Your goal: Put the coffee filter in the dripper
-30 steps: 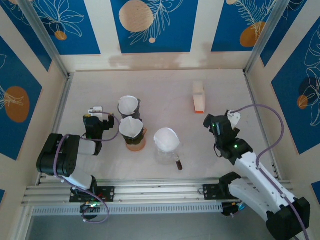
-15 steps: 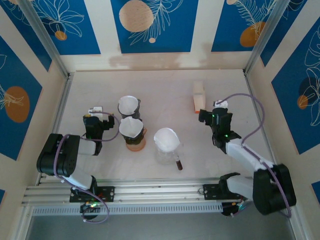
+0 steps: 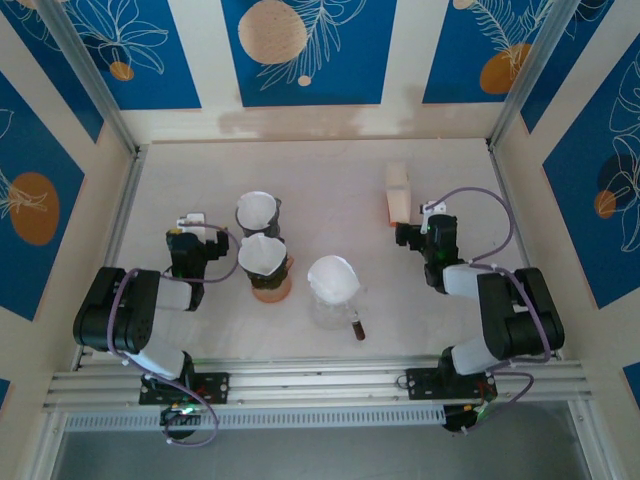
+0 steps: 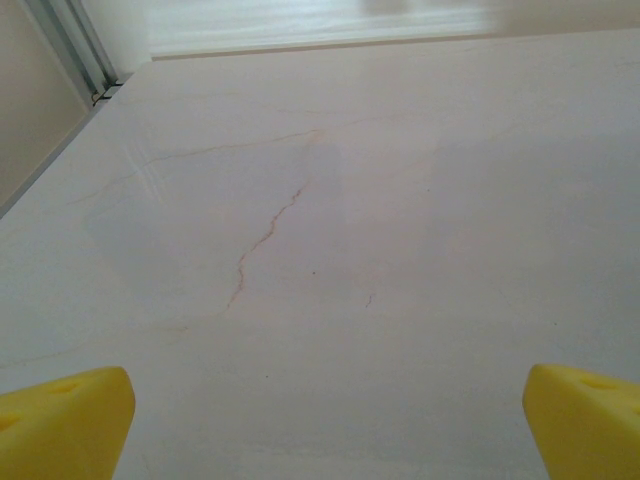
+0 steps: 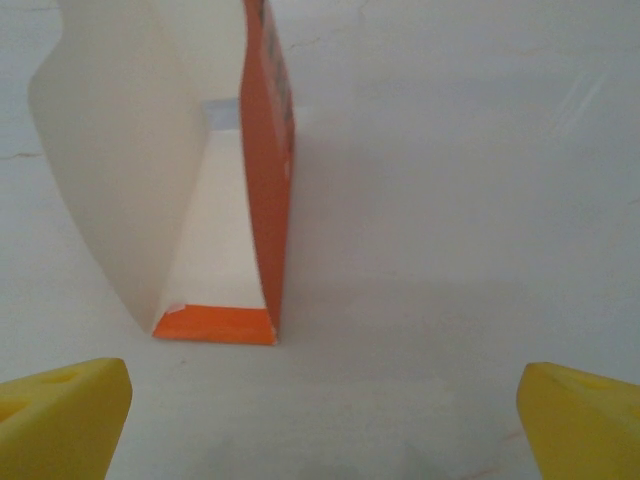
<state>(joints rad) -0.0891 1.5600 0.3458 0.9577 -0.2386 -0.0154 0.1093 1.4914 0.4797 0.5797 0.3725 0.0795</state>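
Lining all three drippers, white paper cones show from above. One coffee filter (image 3: 333,275) sits in the glass dripper (image 3: 330,310), left of the filter box (image 3: 398,195) and nearer the arm bases. Another is in the orange dripper (image 3: 270,290) further left of the box, and a third in the dark dripper (image 3: 277,208) just behind it, farther from the arm bases. None of these has shifted over the last second, and the box stands where it stood.

What has changed is the right gripper (image 5: 320,425). It has swung in from well right of the box, with its arm folding back on itself, and now sits just beside the box's near end. Its wrist view looks into the box's open end, with the orange wall upright and a pale inside. Whether loose filters lie in there I cannot tell. Its fingers are spread wide with nothing between them.

The left gripper (image 4: 320,425) has not moved; it waits far left of the box, past the drippers, fingers equally wide over bare table (image 4: 330,250).

This looks like an approach to fetch a filter from the box, with no grasp begun. The opening lies left of the fingers' centre, so a small leftward correction seems needed first.
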